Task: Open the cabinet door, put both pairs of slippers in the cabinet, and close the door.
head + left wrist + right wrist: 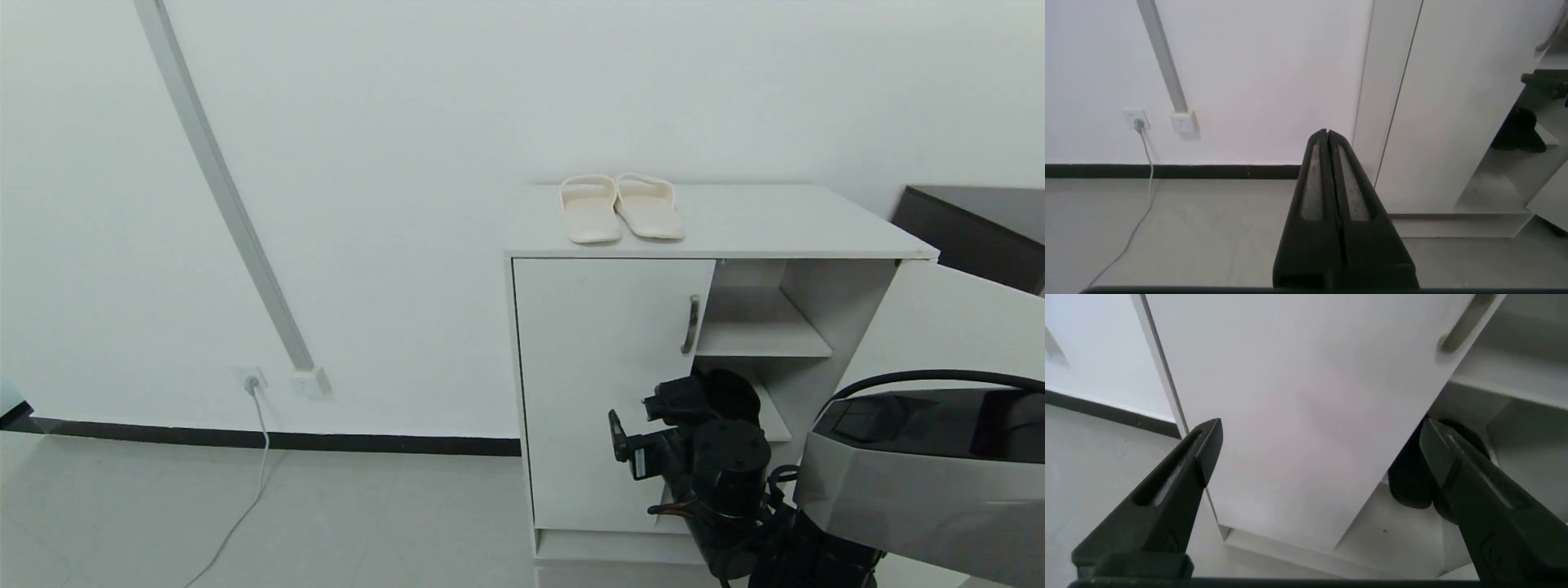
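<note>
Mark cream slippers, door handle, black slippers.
cream slippers (589,219): head view, footbed of the left-hand slipper.
handle (693,324): head view, middle of the bar.
black slippers (1523,135): left wrist view, middle of the dark shape inside the cabinet.

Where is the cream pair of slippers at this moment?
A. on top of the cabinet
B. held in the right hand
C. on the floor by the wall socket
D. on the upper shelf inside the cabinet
A: the cream slippers lie side by side on top of the cabinet, above its closed door.
</note>
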Controlling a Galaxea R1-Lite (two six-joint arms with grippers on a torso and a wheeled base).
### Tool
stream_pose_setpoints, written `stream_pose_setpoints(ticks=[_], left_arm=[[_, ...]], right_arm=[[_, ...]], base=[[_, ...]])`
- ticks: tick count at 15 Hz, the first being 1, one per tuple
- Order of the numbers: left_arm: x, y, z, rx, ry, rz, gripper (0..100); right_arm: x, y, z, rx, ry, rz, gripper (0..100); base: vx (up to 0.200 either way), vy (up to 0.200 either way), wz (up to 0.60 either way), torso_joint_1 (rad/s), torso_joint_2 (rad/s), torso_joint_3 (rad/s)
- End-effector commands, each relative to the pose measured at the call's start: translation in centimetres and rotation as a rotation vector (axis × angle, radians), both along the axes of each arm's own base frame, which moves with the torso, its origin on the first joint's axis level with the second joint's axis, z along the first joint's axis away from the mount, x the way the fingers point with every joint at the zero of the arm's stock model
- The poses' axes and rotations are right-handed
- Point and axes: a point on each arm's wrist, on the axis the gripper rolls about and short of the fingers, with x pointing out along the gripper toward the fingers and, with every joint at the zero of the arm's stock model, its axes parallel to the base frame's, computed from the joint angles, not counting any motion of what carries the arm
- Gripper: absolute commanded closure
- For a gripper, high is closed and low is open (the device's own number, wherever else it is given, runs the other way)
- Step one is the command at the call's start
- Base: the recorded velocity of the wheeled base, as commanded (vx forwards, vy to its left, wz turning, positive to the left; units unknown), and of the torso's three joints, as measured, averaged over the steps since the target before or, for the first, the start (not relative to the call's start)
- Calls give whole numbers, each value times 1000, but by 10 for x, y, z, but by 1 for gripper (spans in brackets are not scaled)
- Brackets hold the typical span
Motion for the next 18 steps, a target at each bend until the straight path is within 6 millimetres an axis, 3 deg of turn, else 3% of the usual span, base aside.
stream_pose_setpoints(ticks=[1, 9, 14, 18], left_arm=[[0, 0, 0, -1, 0, 0, 100], [0, 0, 0, 4, 0, 2, 100], [0, 0, 0, 1, 0, 2, 100], [0, 0, 0, 1, 0, 0, 100]], right_arm=[[0, 0, 0, 1, -2, 0, 0], [0, 1, 1, 11, -2, 19, 0], [-1, 2, 3, -12, -10, 33, 0], [-12, 3, 48, 6, -19, 51, 0]], base=[[0, 0, 0, 198, -505, -315], [0, 0, 0, 213, -528, -312], [0, 0, 0, 72, -158, -84], [0, 0, 0, 0, 0, 0]])
